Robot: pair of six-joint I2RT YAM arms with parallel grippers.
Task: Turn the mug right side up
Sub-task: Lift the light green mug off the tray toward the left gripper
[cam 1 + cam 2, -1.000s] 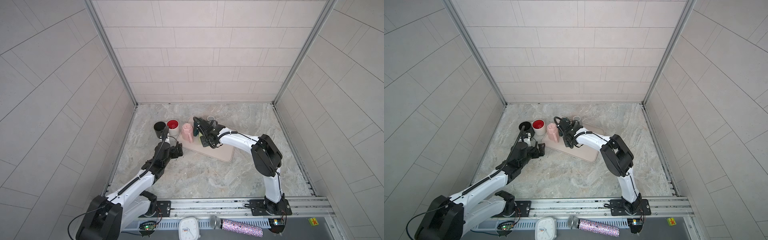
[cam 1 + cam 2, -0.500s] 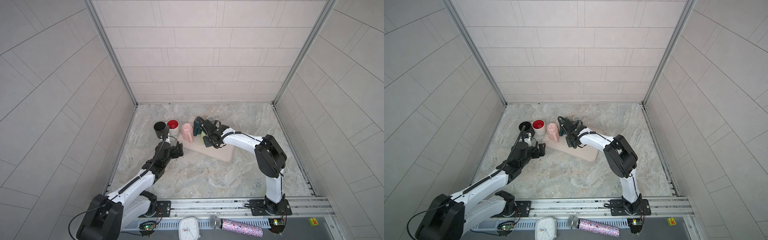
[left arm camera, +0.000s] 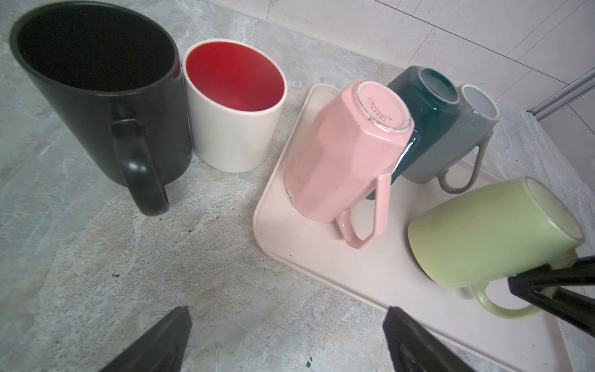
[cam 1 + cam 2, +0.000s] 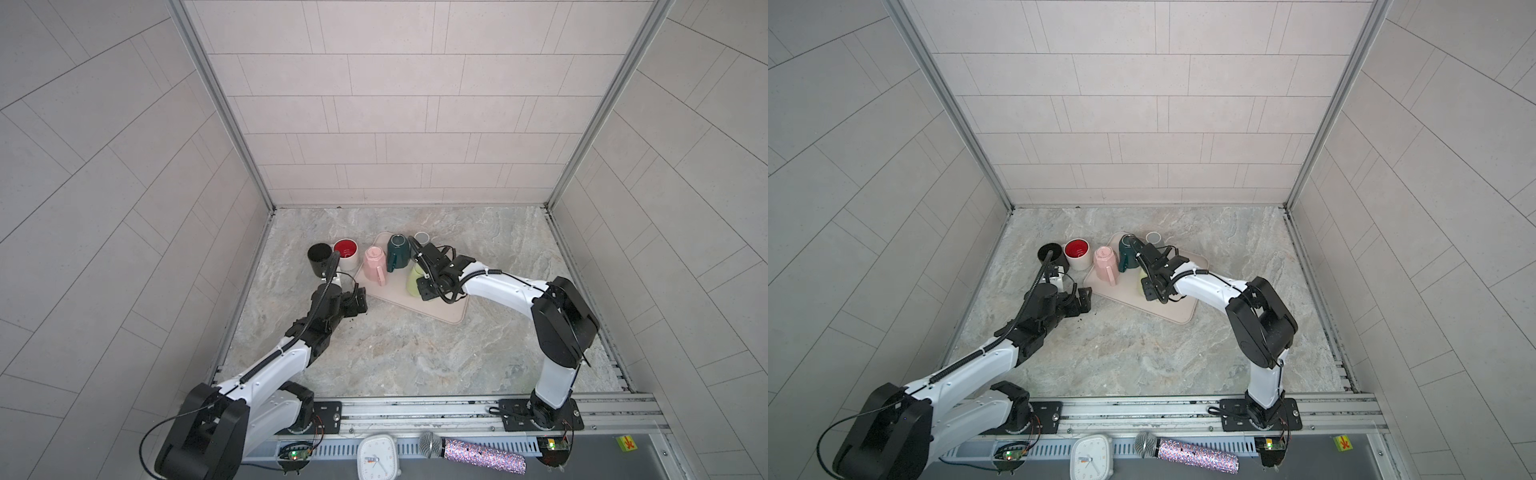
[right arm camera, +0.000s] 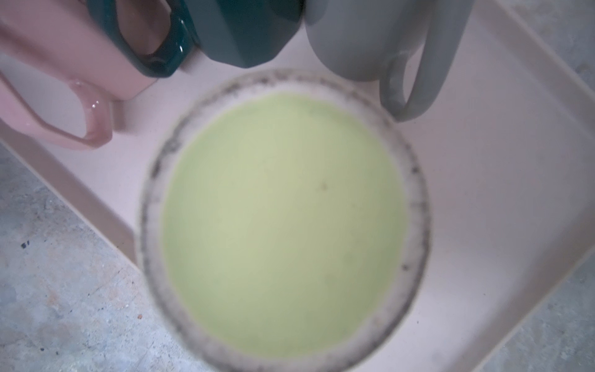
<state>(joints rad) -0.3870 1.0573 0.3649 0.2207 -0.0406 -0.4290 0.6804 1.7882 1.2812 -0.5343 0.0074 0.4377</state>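
Note:
The light green mug [image 4: 412, 279] [image 4: 1143, 275] [image 3: 489, 232] is bottom up and somewhat tilted on the pale pink tray [image 4: 449, 316] [image 3: 370, 273]. In the right wrist view its blurred base [image 5: 283, 222] fills most of the picture and hides the jaws. The left wrist view shows my right gripper [image 3: 515, 283] shut on the mug's handle. In both top views the right gripper [image 4: 426, 286] [image 4: 1148, 286] sits at the green mug. My left gripper [image 4: 360, 300] [image 4: 1084, 300] [image 3: 286, 315] stands open and empty over the stone floor, just off the tray's left corner.
A pink mug [image 4: 374, 266], a dark teal mug [image 4: 398, 253] and a grey mug [image 4: 421, 237] stand upside down on the tray close to the green one. A black mug [image 4: 320, 259] and a white mug with a red inside [image 4: 347, 252] stand upright left of the tray.
My right gripper and the green mug have shifted slightly to the right over the tray. The left arm has stayed where it was, open.

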